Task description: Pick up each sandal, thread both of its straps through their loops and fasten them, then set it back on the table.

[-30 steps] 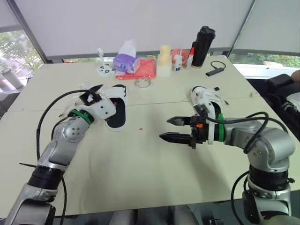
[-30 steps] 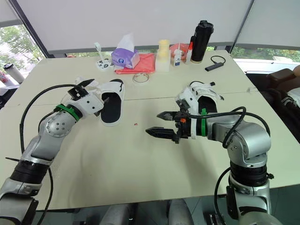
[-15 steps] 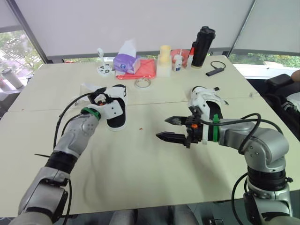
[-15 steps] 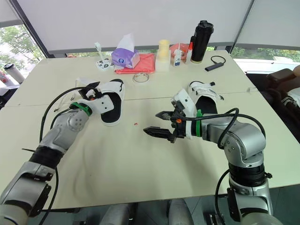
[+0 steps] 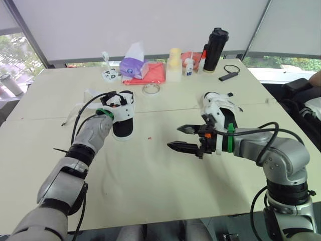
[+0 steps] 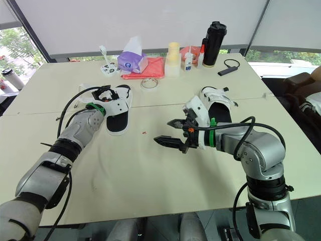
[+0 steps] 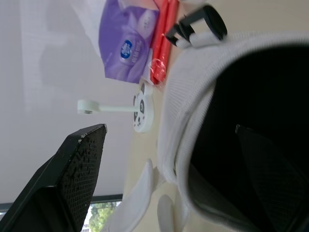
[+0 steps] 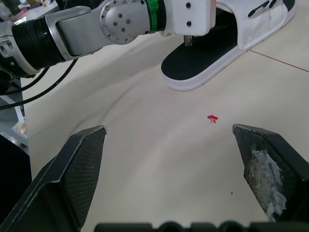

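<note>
Left arm (image 5: 83, 145) stretches forward, left tool (image 5: 116, 97) spread wide — right arm (image 5: 266, 148) bends inward, right tool (image 5: 175, 137) parted, pointing toward the robot's left.

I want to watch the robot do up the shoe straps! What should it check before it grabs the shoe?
1. Left hand open: ok.
2. Left hand around the left sandal strap, one finger inside the sandal and one outside: ok.
3. Left sandal lifted: not ok, it lies on the table.
4. Right hand open and empty: ok, it hovers between the two sandals.
5. Right sandal out of the way: ok.
6. Left sandal's straps threaded: cannot tell.
</note>
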You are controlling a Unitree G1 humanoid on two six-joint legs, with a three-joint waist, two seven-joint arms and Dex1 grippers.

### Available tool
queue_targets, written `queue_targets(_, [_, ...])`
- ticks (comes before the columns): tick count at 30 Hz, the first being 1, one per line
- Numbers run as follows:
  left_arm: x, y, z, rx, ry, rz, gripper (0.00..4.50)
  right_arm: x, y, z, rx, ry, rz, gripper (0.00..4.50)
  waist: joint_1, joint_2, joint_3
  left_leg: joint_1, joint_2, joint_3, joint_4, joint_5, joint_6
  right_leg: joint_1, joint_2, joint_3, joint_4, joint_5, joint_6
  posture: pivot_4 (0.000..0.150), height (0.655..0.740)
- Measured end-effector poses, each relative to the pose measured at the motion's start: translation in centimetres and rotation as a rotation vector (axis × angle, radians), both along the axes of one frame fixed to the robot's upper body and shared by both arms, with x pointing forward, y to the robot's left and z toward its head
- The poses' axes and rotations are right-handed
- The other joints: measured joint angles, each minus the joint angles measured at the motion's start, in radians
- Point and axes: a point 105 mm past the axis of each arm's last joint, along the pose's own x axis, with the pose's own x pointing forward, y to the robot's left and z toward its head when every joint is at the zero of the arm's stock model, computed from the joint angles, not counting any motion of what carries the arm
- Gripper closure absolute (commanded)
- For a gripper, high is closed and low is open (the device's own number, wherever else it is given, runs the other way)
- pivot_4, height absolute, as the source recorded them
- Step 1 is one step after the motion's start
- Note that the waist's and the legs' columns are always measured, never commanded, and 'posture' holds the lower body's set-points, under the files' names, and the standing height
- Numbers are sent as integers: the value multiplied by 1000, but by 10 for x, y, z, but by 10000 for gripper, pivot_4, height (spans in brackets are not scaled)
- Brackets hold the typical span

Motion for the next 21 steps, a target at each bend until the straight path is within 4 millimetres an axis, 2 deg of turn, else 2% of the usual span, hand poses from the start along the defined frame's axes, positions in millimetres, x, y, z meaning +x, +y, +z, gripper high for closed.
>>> queue_targets(14, [15, -5, 0, 9, -13, 42, 382, 1, 1, -1, 9, -10, -21, 0, 0, -1, 0, 0, 0, 0, 1, 0, 0, 0, 0, 0, 1, 0, 1, 1500, 7400])
queue_targets(16, [15, -6, -1, 7, -11, 43, 5800, 2, 1, -1, 8, -11, -24, 0, 0, -1, 0, 0, 0, 0, 1, 0, 0, 0, 0, 0, 1, 0, 1, 1500, 7400])
queue_targets(18, [15, -4, -5, 8, 4, 49, 13183, 2, 1, -1, 9, -11, -26, 0, 0, -1, 0, 0, 0, 0, 1, 0, 0, 0, 0, 0, 1, 0, 1, 1500, 7400])
queue_targets(21, [14, -2, -7, 6, 2, 60, 29654, 2, 0, -1, 6, -11, -33, 0, 0, -1, 0, 0, 0, 0, 1, 0, 0, 0, 0, 0, 1, 0, 1, 1500, 7400])
